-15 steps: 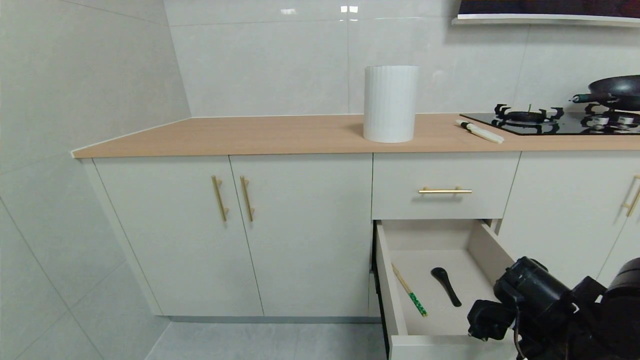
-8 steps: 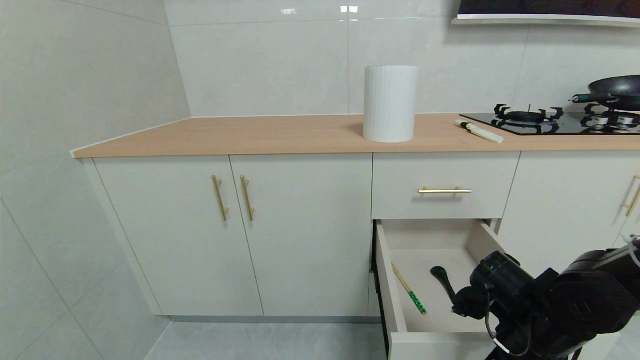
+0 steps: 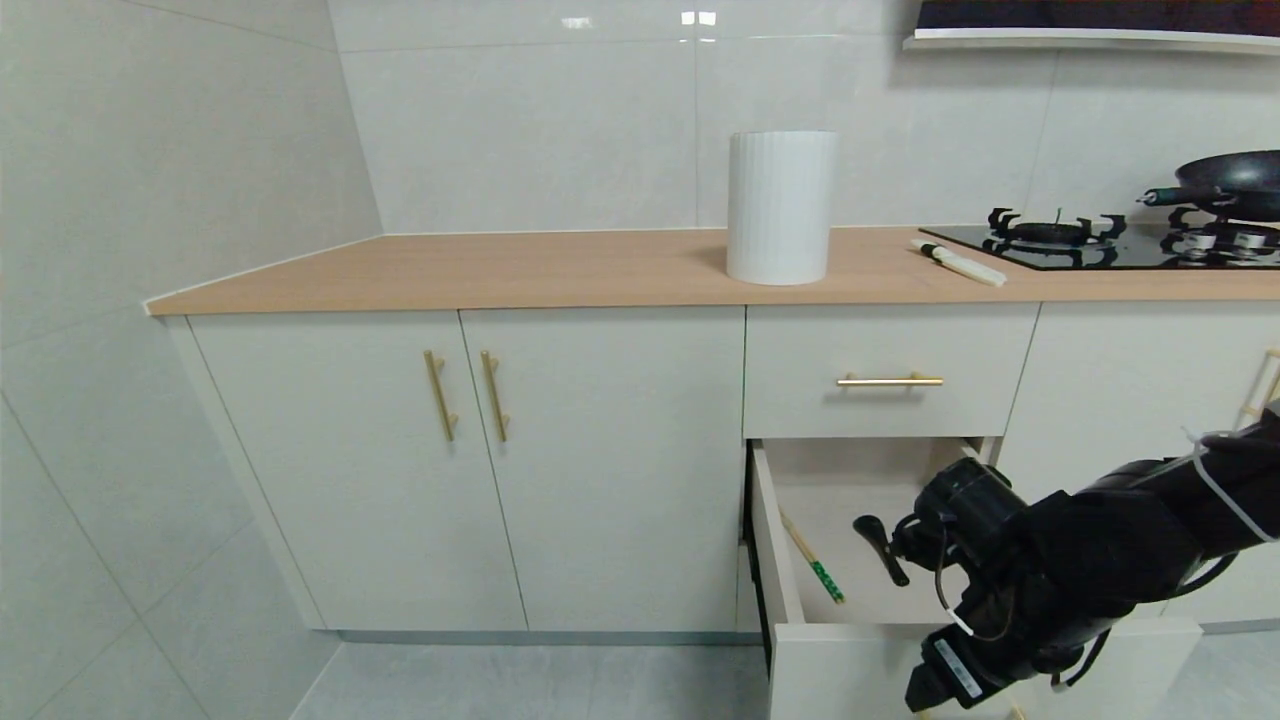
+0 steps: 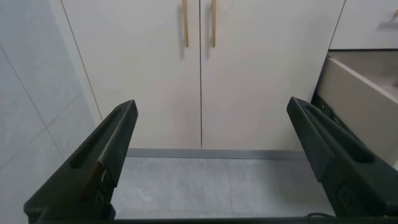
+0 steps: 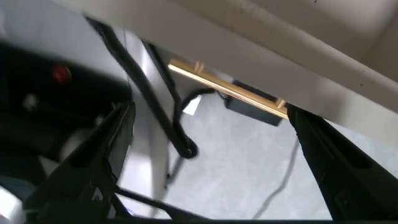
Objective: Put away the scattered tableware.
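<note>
Kitchen cabinets frame the open lower drawer, black spoon and chopsticks lying inside, as the right gripper, fingers apart, faces its gold handle, seemingly ready to push it shut.

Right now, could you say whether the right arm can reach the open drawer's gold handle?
Probably yes: the right gripper is low at the drawer front, fingers open, the gold handle just ahead between them.
</note>
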